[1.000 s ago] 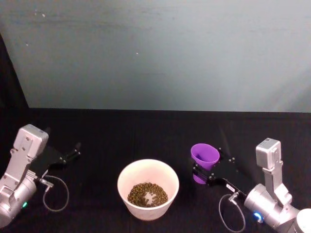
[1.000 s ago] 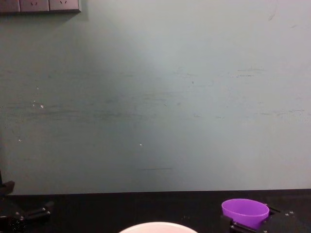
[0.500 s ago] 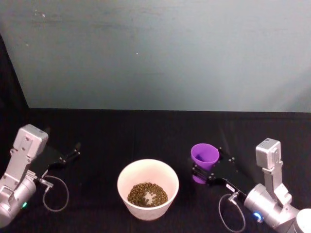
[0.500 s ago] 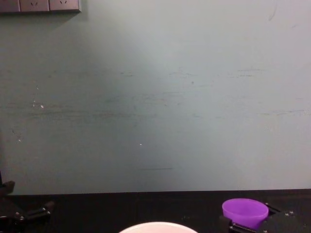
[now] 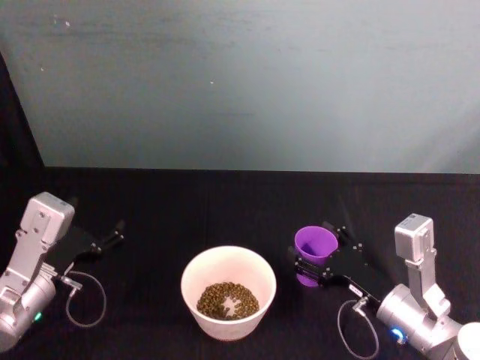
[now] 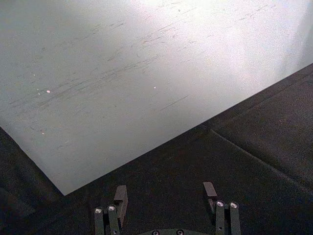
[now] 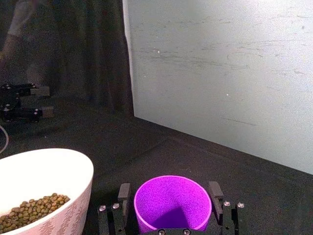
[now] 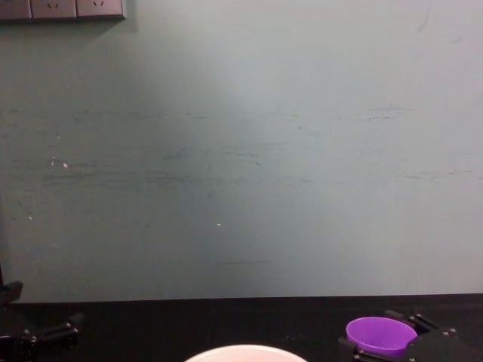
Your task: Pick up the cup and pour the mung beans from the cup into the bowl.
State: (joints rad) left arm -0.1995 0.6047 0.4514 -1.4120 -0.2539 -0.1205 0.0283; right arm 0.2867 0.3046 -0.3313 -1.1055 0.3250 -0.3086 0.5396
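Cup (image 5: 316, 244) question from a lurker: where is it right now, and have you got hold of it or not?

me: it's standing upright on the black counter (image 5: 187, 202), just to the right of the bowl (image 5: 193, 271) and not touching it. My right end effector (image 5: 310, 240) sits low around it with a finger on each side. From the right wrist view I'd call it released: the fingers flank the purple wall with a sliver of gap showing, so nothing's clamped.

lurker: so is the pour done?

me: looks that way to me. The inside of the cup reads plain purple, I can't spot a single bean in there, and the mung beans (image 5: 227, 300) are piled in the bottom of the bowl. So my guess is I'm at the let-go-and-leave part, not the pick-up part.

lurker: what's next then?

me: probably just backing the right arm straight off toward my own side. The fingers need to slide clear without brushing the cup. It's light, empty and narrower at the base, so one nudge could tip it or shove it into the bowl. My left end effector (image 5: 114, 234) is parked well off on the left side of the counter, fingers apart and holding nothing, so it doesn't come into this.
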